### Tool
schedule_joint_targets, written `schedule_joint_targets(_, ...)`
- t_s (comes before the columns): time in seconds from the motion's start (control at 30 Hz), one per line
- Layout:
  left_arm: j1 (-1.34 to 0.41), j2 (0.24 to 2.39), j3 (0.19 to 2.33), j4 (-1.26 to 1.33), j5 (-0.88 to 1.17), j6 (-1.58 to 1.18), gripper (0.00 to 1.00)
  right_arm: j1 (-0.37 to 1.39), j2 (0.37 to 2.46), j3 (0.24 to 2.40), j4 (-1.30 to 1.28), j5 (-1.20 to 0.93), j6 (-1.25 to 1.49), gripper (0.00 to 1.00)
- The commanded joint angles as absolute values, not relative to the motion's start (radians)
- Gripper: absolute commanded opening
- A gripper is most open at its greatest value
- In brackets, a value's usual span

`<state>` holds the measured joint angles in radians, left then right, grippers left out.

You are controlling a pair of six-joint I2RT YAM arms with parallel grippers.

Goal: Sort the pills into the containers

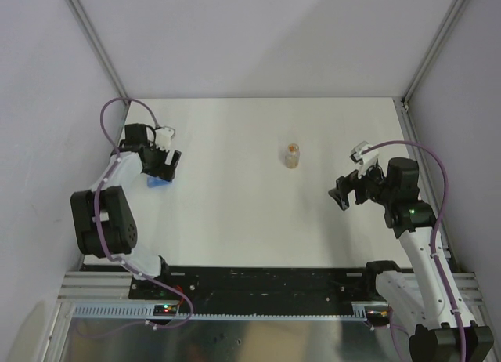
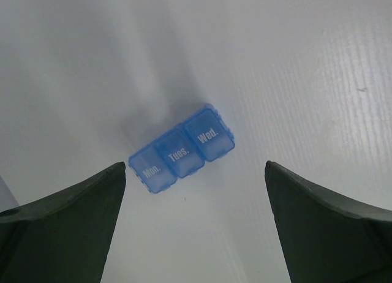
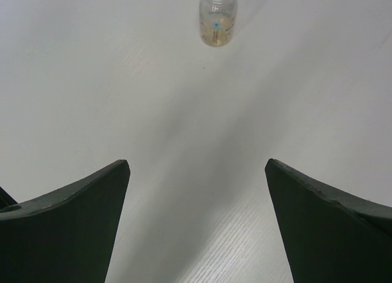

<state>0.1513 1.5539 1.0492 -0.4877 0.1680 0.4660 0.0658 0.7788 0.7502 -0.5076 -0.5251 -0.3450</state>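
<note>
Two moves look due: the left gripper (image 2: 196, 166) should drop squarely across the narrow side of the blue containers (image 2: 182, 149) so the strip does not skid, and the right gripper (image 3: 196, 163) should reach level for the bottle (image 3: 217, 16). Both stand spread wide, touching nothing. The containers lie flat on the table (image 1: 235, 221) just beneath the left gripper. The bottle stands upright mid-table, well ahead of the right gripper, with the pills (image 1: 293, 160) an orange-brown mass inside.

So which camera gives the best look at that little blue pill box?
The left wrist view: the box lies whole in the middle of the picture, and its three lids read Mon., Tues., Wed. The top view shows only a blue sliver under the left pincer. The right wrist view does not show it.
</note>
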Motion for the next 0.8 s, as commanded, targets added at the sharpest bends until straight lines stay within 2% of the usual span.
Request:
schedule_joint_targets(0.0,0.159,1.637,1.156,-0.576,0.158,0.566,0.98,0.078,0.761,0.753,-0.506,-0.545,-0.356,1.00)
schedule_joint_targets(0.33,0.160,1.804,1.288,-0.703,0.152,0.727,0.98,0.088,0.769,0.760,-0.516,-0.554,-0.358,1.00)
schedule_joint_targets(0.77,0.157,1.895,1.392,-0.862,0.161,0.897,0.98,0.087,0.783,0.764,-0.517,-0.544,-0.357,1.00)
